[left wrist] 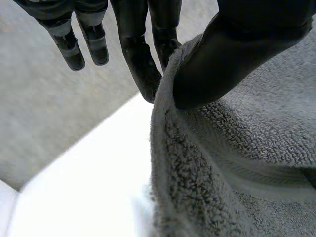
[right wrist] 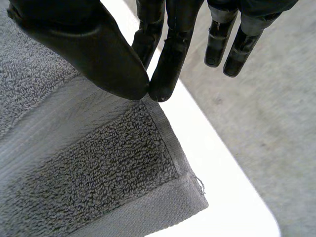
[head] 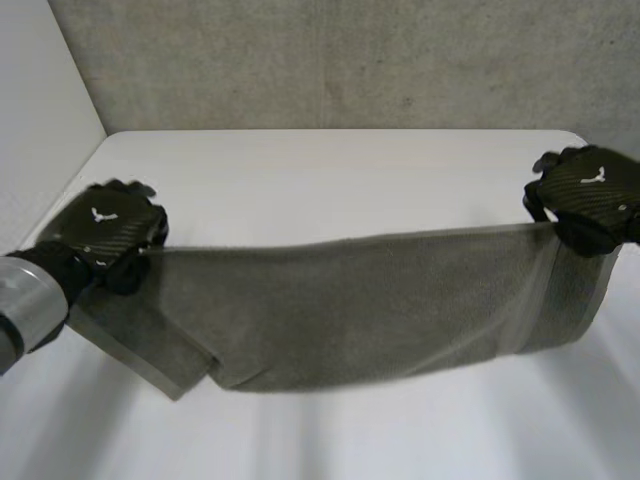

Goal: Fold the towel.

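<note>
A grey towel hangs stretched between my two hands above the white table, sagging in the middle. At the towel's left end, my left hand pinches the upper edge; its thumb presses the terry cloth against a finger. My right hand holds the upper edge at the right end. There the thumb and a fingertip pinch the towel's hem close to a corner. The lower left part of the towel hangs in the air above the table.
A grey wall stands behind the table's far edge. The table's left edge and rounded far right corner are close to my hands. The grey wall stands beyond the table edge.
</note>
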